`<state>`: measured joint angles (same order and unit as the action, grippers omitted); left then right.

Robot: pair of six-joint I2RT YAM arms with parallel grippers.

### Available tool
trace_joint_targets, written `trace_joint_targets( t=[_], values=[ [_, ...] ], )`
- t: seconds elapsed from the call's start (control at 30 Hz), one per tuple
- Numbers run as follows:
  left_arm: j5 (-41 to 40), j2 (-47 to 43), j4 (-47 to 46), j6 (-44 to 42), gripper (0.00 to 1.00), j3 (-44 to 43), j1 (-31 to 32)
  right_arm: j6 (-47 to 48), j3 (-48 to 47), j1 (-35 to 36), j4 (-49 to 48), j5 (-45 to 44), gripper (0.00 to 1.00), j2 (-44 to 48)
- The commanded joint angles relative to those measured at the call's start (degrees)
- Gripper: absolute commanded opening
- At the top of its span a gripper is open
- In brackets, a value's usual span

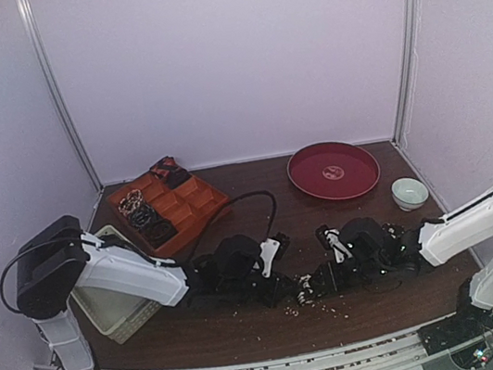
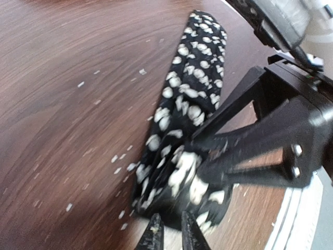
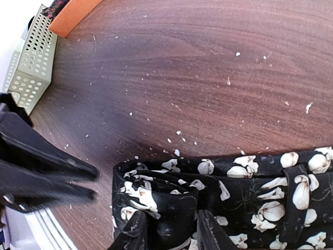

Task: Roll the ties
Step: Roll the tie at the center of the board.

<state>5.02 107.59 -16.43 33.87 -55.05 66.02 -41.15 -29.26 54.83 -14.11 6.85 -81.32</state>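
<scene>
Black fabric with white blossoms, the tie [image 3: 250, 182] is lying on the bench [image 3: 208, 62] near its front edge, between the two arms, with one end folded over into thick layers. The right hand [image 3: 171, 234] is gripping that folded end, its fingers [image 3: 138, 234] pressing in on either side of the layers. The left hand [image 2: 171, 232] is pointing at the same end with its fingers nearly together; whether fabric is sitting between them I cannot tell. White crumbs [image 2: 117, 159] are lying scattered around the tie. Further back, coiled ties [image 1: 143, 215] are sitting in compartments of the tray [image 1: 194, 198].
</scene>
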Motion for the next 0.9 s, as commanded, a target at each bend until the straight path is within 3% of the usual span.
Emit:
trace_joint_targets(
  t=[0.0, 0.23, 0.47, 0.67, 0.87],
  values=[
    [-4.34, -6.09, -0.37, 1.89, 0.14, 4.49, -0.84, -1.24, 2.11, -0.18, -2.92, 2.64, 0.34, -2.27],
    [-7.09, -13.01, 2.30, 3.38, 0.14, 11.80, -1.67, -5.45, 0.08, 2.28, -10.81, 5.35, 0.32, -9.46],
    [-8.58, -18.89, 2.93, 5.75, 0.11, 18.64, -1.68, -5.08, -6.17, 3.88, -10.86, 5.81, 0.31, -14.20],
    [-4.94, -17.81, -2.86, 7.83, 0.08, 22.16, -1.45, -1.26, -7.16, 3.02, -8.99, 5.70, 0.30, -16.37],
    [-3.54, -12.30, -5.04, 7.71, 0.04, 19.84, -0.62, 3.36, -9.02, 1.38, -4.74, 5.89, 0.30, -16.56]
  ],
)
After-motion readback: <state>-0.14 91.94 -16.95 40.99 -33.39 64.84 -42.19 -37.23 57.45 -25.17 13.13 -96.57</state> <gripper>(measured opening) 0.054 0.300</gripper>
